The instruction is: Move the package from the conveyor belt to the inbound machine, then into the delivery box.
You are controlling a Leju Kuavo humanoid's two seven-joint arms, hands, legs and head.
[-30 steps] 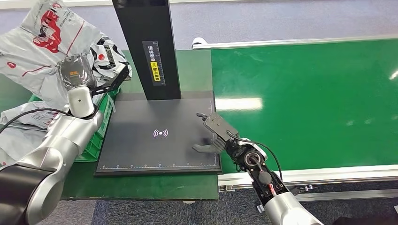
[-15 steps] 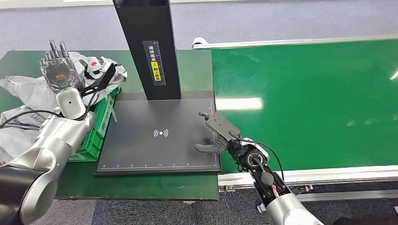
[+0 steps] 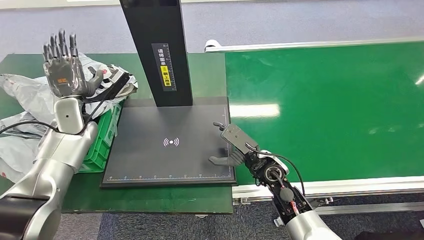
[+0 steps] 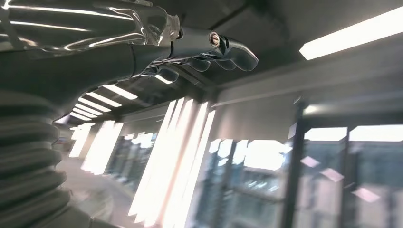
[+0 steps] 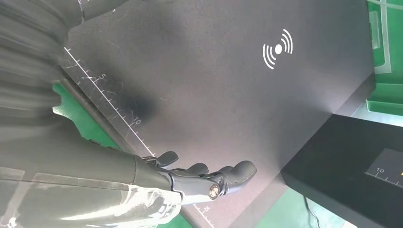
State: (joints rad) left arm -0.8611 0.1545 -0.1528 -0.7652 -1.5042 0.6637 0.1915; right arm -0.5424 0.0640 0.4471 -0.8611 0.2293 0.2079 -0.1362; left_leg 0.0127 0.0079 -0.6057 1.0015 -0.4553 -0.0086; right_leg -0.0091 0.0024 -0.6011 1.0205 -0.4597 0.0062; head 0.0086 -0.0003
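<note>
The grey-and-white package (image 3: pixel 111 80) lies crumpled on top of the green delivery box (image 3: pixel 101 142), left of the inbound machine. My left hand (image 3: pixel 64 70) is raised above the box, palm out and fingers spread, holding nothing. In the left wrist view its fingers (image 4: pixel 223 47) point up at ceiling lights. My right hand (image 3: pixel 233 148) hovers open over the right side of the machine's black scan plate (image 3: pixel 170 160). Its fingers (image 5: pixel 209 173) stretch flat over the plate (image 5: pixel 204 80) in the right wrist view. Nothing lies on the plate.
The machine's black column (image 3: pixel 159 50) rises from the back of the plate. The green conveyor belt (image 3: pixel 330 110) runs along the right, with a metal rail (image 3: pixel 350 186) at its front. More grey bags (image 3: pixel 17 145) are heaped at the far left beside the box.
A second ago my left hand held the package up over the box. It has let go, the package has dropped onto the box, and the hand has risen with fingers spread. The right hand has barely moved.
</note>
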